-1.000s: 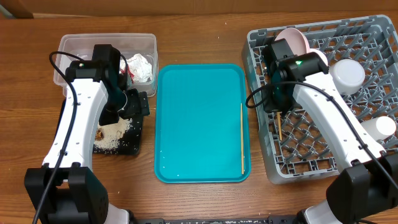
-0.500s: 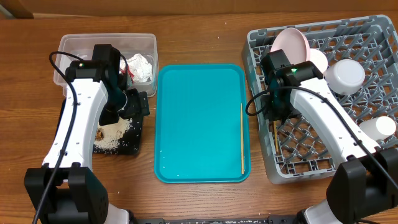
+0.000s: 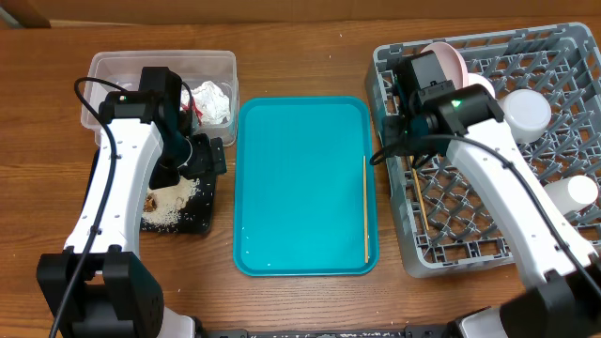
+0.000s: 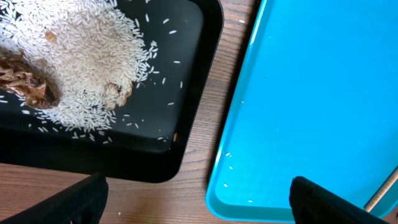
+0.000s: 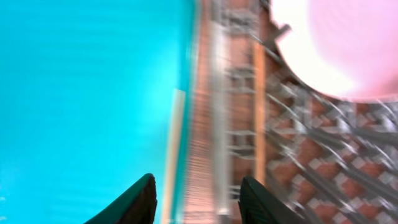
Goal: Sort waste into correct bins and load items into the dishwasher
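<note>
the right pincer (image 5: 198, 182) is pulling back over the rack (image 3: 563, 56), gaping empty, while one chopstick (image 3: 420, 199) is now lying in the grid just below it, so that item is looking loaded. the other chopstick (image 3: 365, 211) is still waiting on the teal tray (image 3: 300, 141), to the pincer's left. the overhead alone is showing both sticks sharply. the left pincer (image 4: 199, 205) is hanging wide over the black tray (image 4: 199, 37).

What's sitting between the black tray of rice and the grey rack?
The teal serving tray, with one wooden chopstick lying along its right edge; the overhead view shows it.
</note>
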You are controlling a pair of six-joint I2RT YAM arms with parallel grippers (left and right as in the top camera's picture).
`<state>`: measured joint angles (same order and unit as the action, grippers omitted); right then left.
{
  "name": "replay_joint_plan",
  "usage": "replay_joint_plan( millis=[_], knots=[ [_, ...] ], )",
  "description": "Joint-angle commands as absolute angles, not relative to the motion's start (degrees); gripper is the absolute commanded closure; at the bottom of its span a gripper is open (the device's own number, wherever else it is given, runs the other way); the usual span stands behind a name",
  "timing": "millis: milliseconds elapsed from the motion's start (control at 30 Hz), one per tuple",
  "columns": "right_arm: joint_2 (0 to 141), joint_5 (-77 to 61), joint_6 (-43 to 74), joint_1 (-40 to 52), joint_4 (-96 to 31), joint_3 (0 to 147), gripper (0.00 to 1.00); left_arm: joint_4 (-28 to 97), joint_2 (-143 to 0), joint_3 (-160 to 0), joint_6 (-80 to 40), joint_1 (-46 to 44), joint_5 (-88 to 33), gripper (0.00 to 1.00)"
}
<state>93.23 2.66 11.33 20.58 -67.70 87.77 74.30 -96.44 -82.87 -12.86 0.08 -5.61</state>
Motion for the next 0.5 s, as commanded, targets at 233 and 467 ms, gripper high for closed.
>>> replay_joint_plan(
  millis=[233,467],
  knots=[
    [97.6,-1.0,19.0,29.0,-65.7,85.4,0.51,74.3,-96.2,-82.6,-11.8,0.0,-6.0,0.05],
    [104.6,-1.1,25.3,30.6,-64.4,80.0,0.51,74.2,-96.2,-82.6,-11.8,0.0,-6.0,0.04]
  ],
)
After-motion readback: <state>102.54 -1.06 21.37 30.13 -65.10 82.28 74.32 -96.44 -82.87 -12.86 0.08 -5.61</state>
